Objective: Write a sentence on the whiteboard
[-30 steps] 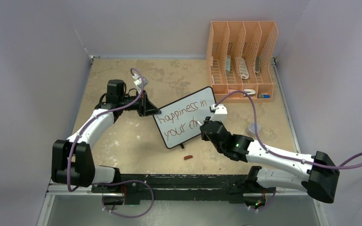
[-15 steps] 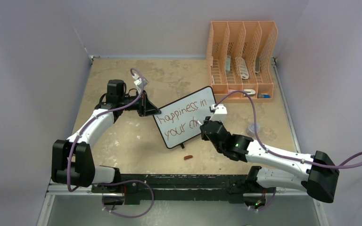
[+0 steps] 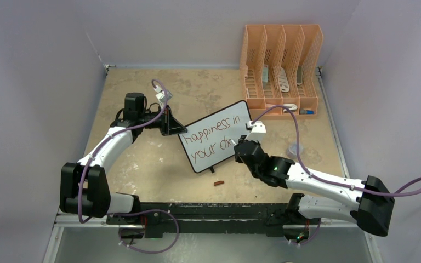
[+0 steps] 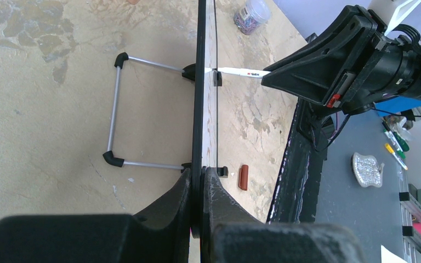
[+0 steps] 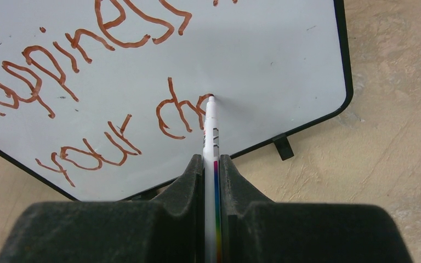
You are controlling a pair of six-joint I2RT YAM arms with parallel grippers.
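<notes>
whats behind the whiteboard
Behind the whiteboard, the left wrist view shows a silver wire stand with black corners resting on the table. In the overhead view the board largely covers it.

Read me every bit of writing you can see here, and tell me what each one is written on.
"happiness in": top line of the sentence on the whiteboard.
"your ch": the line below, with a further stroke unfinished at the tip of the marker.
Print on the marker's barrel: too small to read.
</notes>
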